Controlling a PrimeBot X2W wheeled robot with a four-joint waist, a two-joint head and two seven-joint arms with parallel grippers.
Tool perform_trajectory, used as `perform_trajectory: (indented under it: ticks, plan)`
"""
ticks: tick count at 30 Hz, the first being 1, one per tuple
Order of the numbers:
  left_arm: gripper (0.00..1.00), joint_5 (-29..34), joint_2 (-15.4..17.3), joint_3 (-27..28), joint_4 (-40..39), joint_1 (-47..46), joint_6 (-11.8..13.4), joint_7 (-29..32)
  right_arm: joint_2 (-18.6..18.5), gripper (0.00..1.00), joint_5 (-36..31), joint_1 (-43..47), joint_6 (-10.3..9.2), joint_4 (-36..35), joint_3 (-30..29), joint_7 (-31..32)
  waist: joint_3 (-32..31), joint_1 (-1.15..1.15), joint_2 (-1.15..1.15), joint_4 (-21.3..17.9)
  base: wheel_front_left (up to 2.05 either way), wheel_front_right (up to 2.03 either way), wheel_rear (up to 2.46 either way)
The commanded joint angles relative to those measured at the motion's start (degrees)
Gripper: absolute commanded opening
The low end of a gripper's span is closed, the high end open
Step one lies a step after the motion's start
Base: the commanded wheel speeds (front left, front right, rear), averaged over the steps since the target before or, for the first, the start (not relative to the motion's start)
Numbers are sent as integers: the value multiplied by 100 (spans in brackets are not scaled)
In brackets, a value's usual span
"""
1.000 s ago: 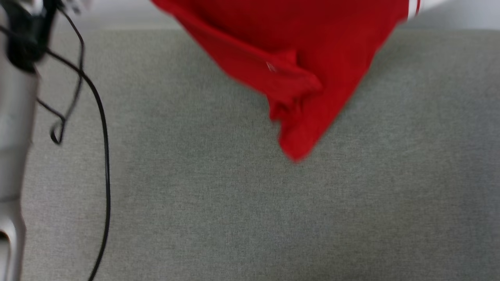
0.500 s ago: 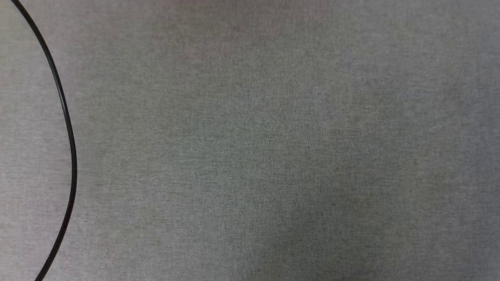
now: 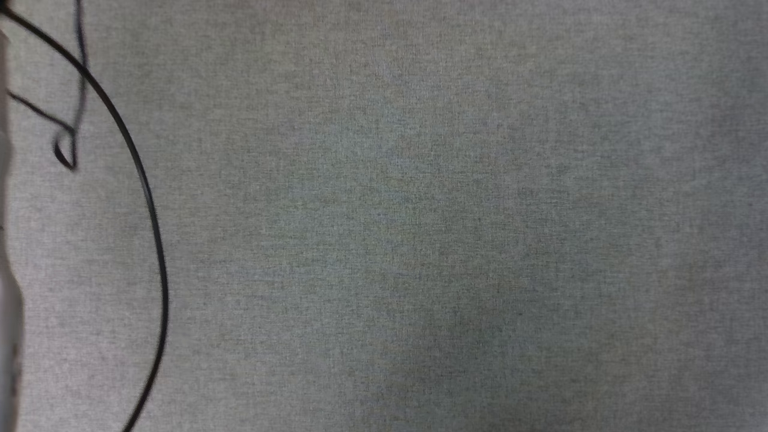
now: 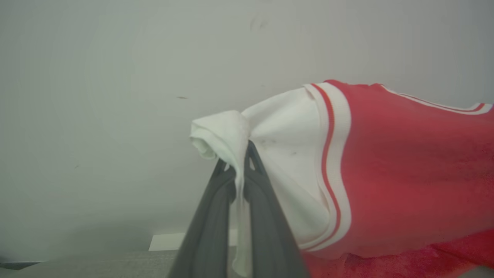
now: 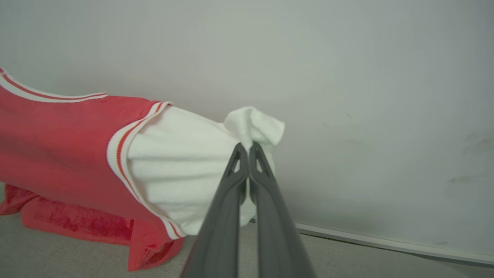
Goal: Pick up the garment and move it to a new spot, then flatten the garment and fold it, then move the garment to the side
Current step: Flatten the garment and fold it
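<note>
The garment (image 4: 405, 162) is a red jersey with white sleeve panels and red-and-white striped trim. In the left wrist view my left gripper (image 4: 240, 162) is shut on the bunched white end of one sleeve, and the red body stretches away to the right. In the right wrist view my right gripper (image 5: 247, 148) is shut on the other white sleeve of the garment (image 5: 58, 135), whose red body runs off to the left. The garment's lower red part rests in folds on the grey fabric surface (image 5: 69, 255). The number print is hidden.
The head view looks down on the grey woven surface (image 3: 420, 228). A black cable (image 3: 150, 222) curves down its left side, with a thinner looped wire (image 3: 66, 150) and a pale arm edge (image 3: 5, 312) at the far left. A pale wall (image 5: 347, 77) stands behind the garment.
The head camera's picture has shifted: a second ago the red garment hung across the top of it, now it shows bare grey surface, the cable and wire.
</note>
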Motion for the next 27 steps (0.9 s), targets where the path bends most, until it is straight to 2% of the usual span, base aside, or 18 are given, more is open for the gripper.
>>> perform_trajectory:
  ticks: [1, 5, 11, 17, 22, 27]
  plan:
    - [0, -157, -59, -34, 116, 369, -25, -106, -58, 0, 170, 405, -8, 49, 167, -201, -120, -1, 0, -1, 0, 0, 0]
    - [0, -442, -99, -132, 96, 978, -39, -232, -68, 0, 458, 1067, -8, 13, 387, -499, -311, -1, 0, -24, 0, 0, 0]
    - [0, -1042, -81, -358, -420, 2587, -43, -414, -185, 0, 987, 2719, -8, -382, 661, -996, -953, -1, 0, -22, 0, 0, 0]
    - [0, -1243, 144, -271, -1030, 4100, -37, -460, -214, 0, 1305, 4162, -8, -842, 609, -1081, -1574, -1, 0, -113, 0, 0, 0]
    - [0, -1147, 192, -9, -1666, 5311, 194, -466, -153, 0, 1332, 5294, -8, -1185, 362, -1129, -2118, -1, 0, -109, 0, 0, 0]
    - [0, -1281, 100, 123, -2296, 6492, 426, -467, 0, 0, 1335, 6398, -9, -1562, -35, -955, -2607, -1, 0, -128, 0, 0, 0]
